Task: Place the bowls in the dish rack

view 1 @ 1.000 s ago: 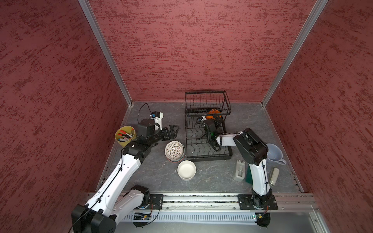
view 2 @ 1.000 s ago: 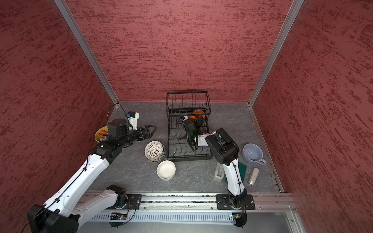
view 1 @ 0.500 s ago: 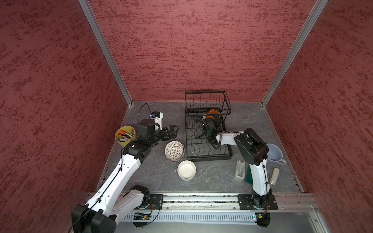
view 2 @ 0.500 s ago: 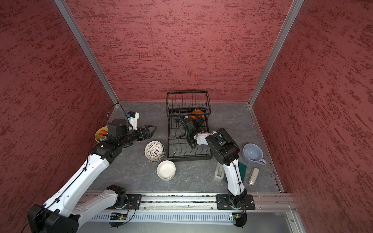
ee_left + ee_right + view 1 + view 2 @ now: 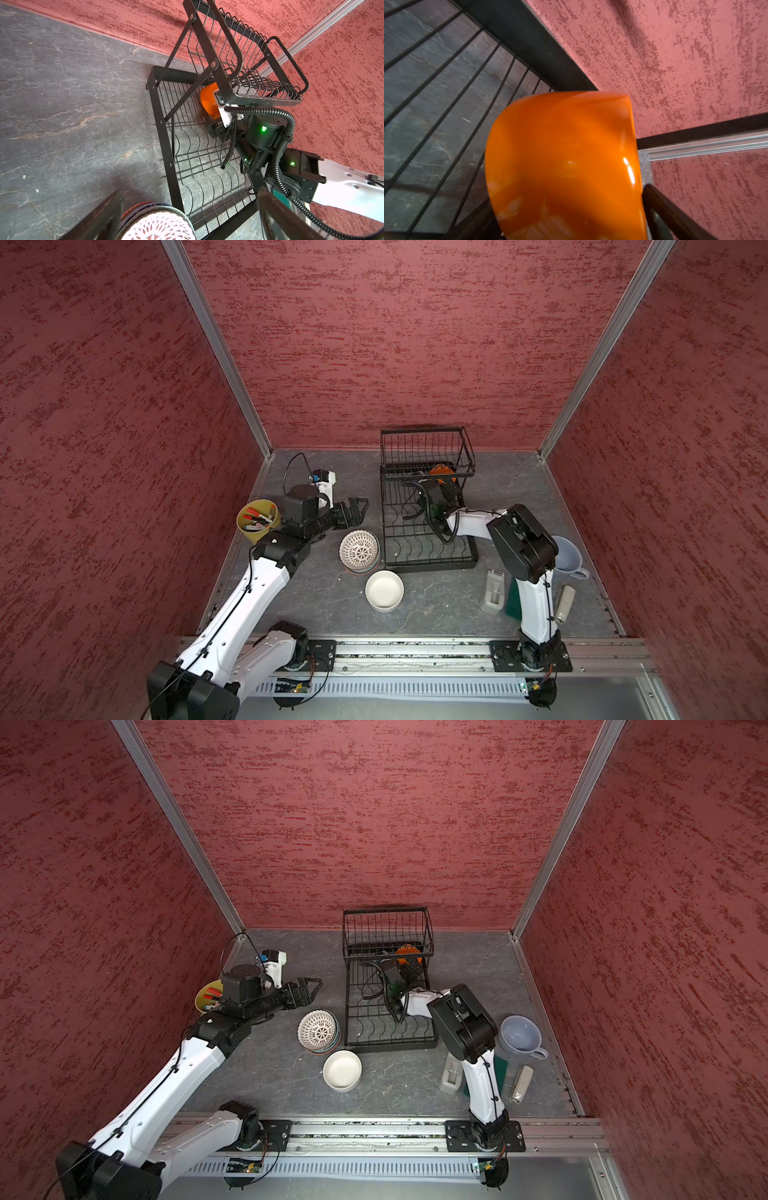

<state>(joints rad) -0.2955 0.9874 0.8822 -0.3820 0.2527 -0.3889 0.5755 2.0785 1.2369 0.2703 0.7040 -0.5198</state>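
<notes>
The step in hand looks like seating the orange bowl [image 5: 442,470] in the dish rack [image 5: 432,565]. The bowl stands on its edge at the far end of the base tray, under the raised basket [image 5: 426,445]. The right tool [image 5: 445,481] reaches in under that basket, spread wide with the bowl between its fingers. Whether the pads touch the bowl cannot be told.

The left tool [image 5: 357,506] hovers over the worktop [image 5: 316,605], also spread and holding nothing. It is near a stack of patterned bowls [image 5: 359,551] that sits just beside the rack. A plain white bowl [image 5: 384,590] sits in front of the stack, empty.

Next, the right tool probably needs to back straight out, clear of the basket wires, without tipping the orange bowl. The left tool would then drop onto the top bowl's rim.

The raised basket appears empty, and the base tray holds only the orange bowl. A yellow-green cup [image 5: 257,520] holds markers [image 5: 257,515], and a pale blue jug [image 5: 519,1033] looks empty
</notes>
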